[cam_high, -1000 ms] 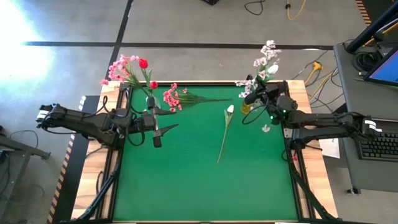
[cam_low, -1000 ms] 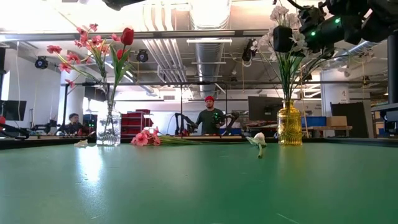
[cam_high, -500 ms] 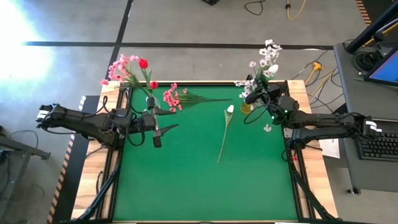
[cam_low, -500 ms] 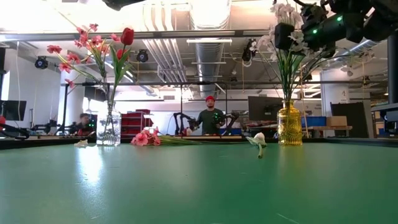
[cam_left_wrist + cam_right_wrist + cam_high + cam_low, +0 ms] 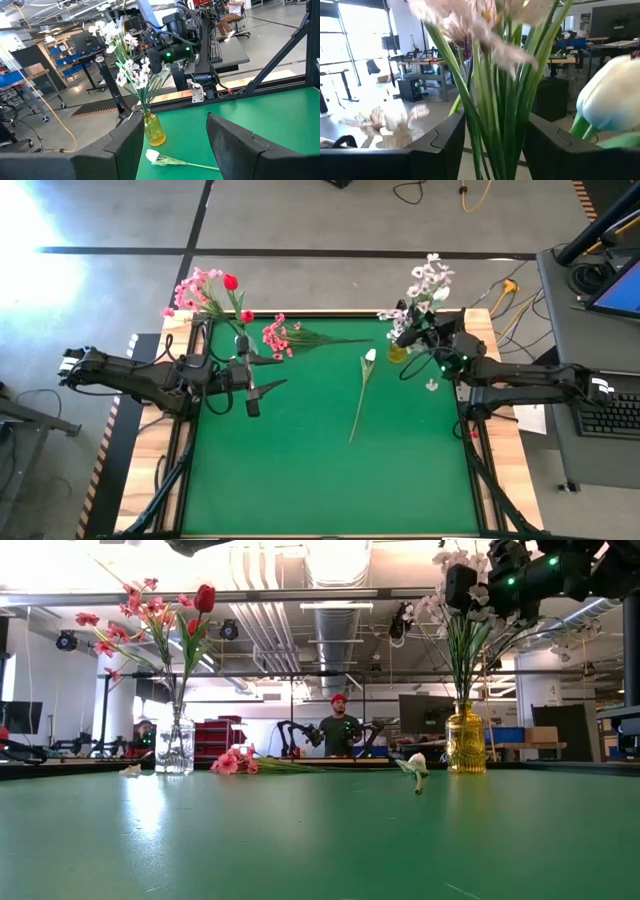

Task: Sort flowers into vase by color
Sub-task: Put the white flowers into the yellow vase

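Slender green stems (image 5: 492, 125) between dark claw fingers, waxy white tulip bud (image 5: 612, 100) off to the right.

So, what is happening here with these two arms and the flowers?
The robot sorts flowers by colour. The right gripper is open among the white stems in the yellow vase, at the far right of the table. The clear vase at the far left holds pink and red ones. A pink spray and a white tulip lie on the green mat. The left gripper waits, open, near the clear vase.
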